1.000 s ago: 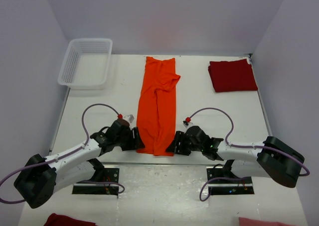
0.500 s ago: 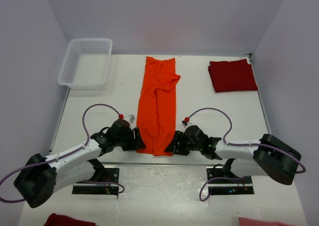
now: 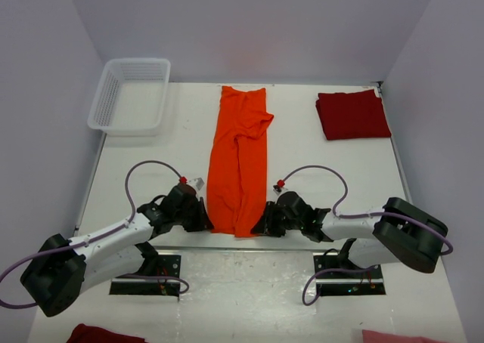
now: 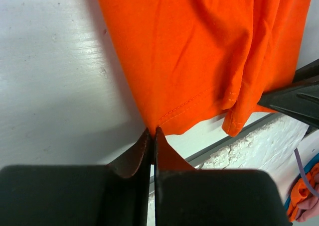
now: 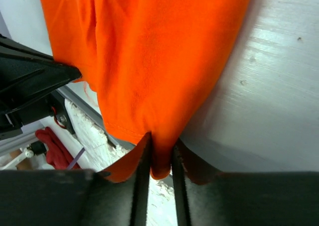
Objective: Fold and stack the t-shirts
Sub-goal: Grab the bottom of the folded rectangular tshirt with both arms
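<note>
Top view, your reference. White table [image 3: 318, 169] fills centre of frame. Orange t-shirt [image 3: 240, 162]: long folded strip, lies lengthwise down mid-frame, near hem at lower centre. White lattice basket [image 3: 101, 101]: upper left, at table corner. Dark red t-shirt [image 3: 352, 115]: folded, upper right, well apart from orange t-shirt. Your left gripper [image 4: 153, 132]: fingers pressed together, pinching lower-left hem corner of orange t-shirt. Your right gripper [image 5: 160, 146]: pinching lower-right hem corner, cloth visible between fingers.
</note>
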